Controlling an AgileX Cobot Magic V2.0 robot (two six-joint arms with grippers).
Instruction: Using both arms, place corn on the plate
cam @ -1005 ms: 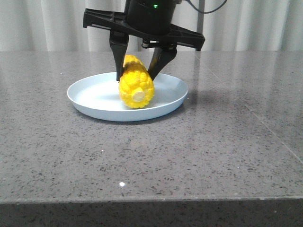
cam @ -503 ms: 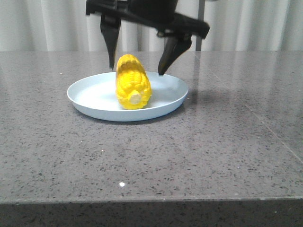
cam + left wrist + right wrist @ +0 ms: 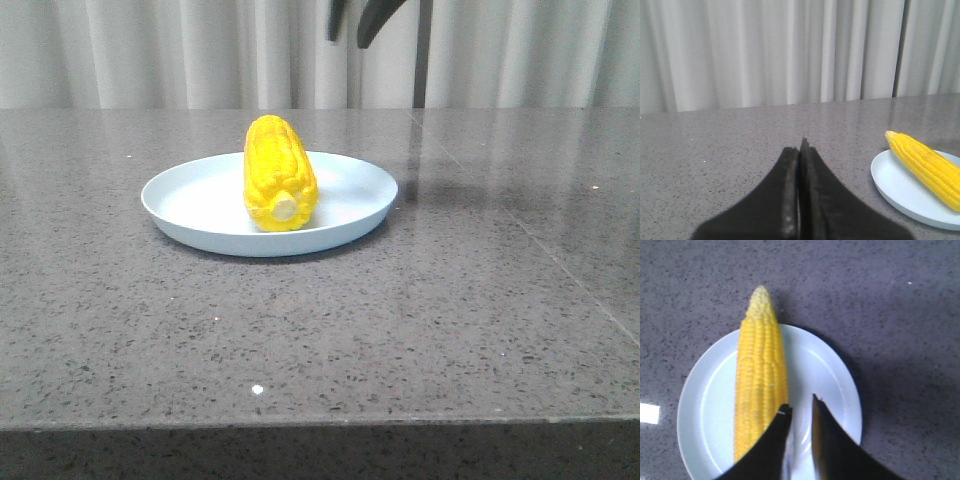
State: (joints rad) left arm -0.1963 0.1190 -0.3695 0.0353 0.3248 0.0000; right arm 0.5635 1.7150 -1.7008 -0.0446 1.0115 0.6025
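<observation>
A dark grey speckled stone table (image 3: 420, 330) fills the scene, with pale pleated curtains (image 3: 150, 55) hanging behind its far edge.

Nearest on the table, slightly left of centre, sits the plate (image 3: 180, 215), pale blue and shallow, flat on the stone. The corn (image 3: 278, 175) lies in the plate, lengthwise from near to far: its pale round stub faces the front camera and rests near the plate's near rim, while the tapered tip points away. In the right wrist view the tip reaches just past the plate's far rim, over the stone, and the ear lies to one side of the plate's middle.

The right gripper (image 3: 799, 407) hangs above the plate and touches nothing; its two dark fingers stand a narrow gap apart with nothing between them. In the front view only two dark finger ends (image 3: 358, 18) show at the top edge, high above the corn and a little to its right.

The left gripper (image 3: 800, 150) is pressed closed, fingers meeting, empty, high over bare table, with the plate and corn off to its side.
</observation>
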